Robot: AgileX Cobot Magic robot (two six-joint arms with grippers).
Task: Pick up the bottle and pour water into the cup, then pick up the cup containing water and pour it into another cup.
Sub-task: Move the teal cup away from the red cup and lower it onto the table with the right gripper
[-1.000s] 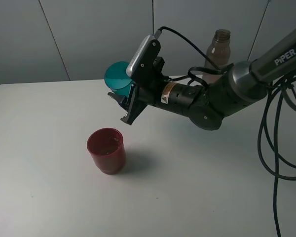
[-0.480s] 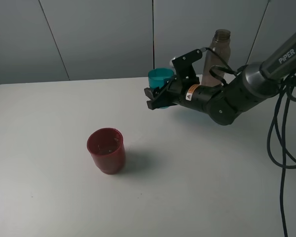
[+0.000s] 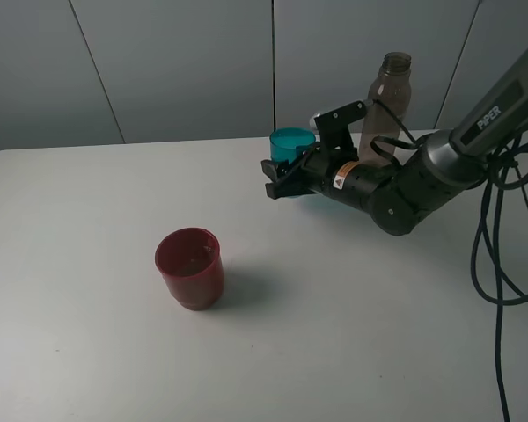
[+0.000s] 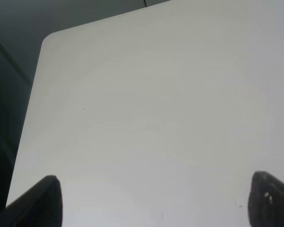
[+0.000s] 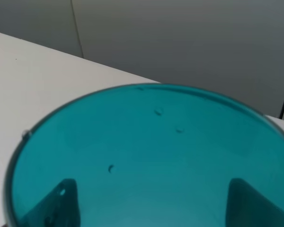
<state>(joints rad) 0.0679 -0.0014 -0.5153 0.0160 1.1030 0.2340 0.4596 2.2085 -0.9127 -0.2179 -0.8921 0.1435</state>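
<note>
The teal cup [image 3: 291, 143] stands upright at the back of the white table [image 3: 88, 220], with my right gripper [image 3: 286, 172] shut on it from the side. Its base is hidden behind the fingers, so I cannot tell whether it touches the table. Just behind the right arm stands the tall smoky bottle [image 3: 387, 97], capless. The red cup [image 3: 191, 268] sits alone on the table toward the front left, well away from the gripper. In the right wrist view the teal cup [image 5: 146, 161] fills the frame, and dark fingers [image 5: 57, 203] show through its wall. My left gripper [image 4: 151, 203] hangs open over bare table [image 4: 156, 94].
Black cables [image 3: 502, 246] hang at the right side of the table. A grey panelled wall [image 3: 158, 61] runs behind the table's far edge. The left wrist view shows a rounded table corner [image 4: 49, 40] with a dark drop beyond it.
A second ago the teal cup was tipped on its side in the air behind the red cup. It is now upright, carried back right and lower, beside the bottle. The red cup has not moved.
</note>
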